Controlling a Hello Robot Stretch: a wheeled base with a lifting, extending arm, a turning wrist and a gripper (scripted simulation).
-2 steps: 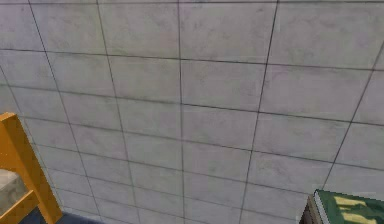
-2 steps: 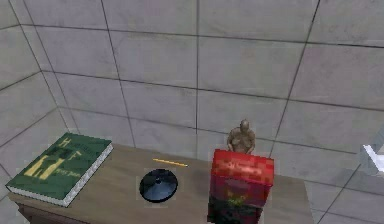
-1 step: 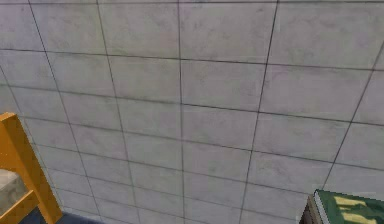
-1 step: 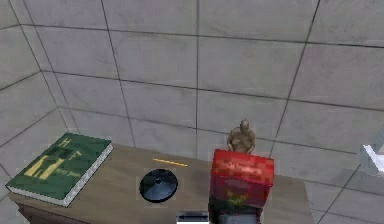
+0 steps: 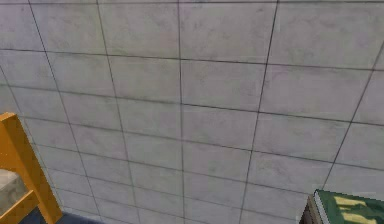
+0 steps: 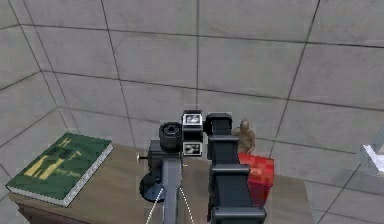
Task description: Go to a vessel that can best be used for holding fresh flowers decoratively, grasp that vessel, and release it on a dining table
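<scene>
Bench point(image 6: 110, 195), wood, lower frame of the arm side view; its left edge runs diagonally, grey tiling point(image 6: 200, 60) open beyond. Green book point(image 6: 62, 166) flat at lower left, near that edge. End effector point(image 6: 167, 185) at centre, seen against the bench top; finger spacing and load cannot be told. Small tan upright object point(image 6: 245, 134), a figurine, right of centre, just above a red block point(image 6: 260, 175).

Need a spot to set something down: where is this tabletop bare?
Bare wood on the tabletop lies between the green book and the hand, and there is a narrower strip right of the red box. Crowded: where the hand, the red box and the small brown figure cluster.
</scene>
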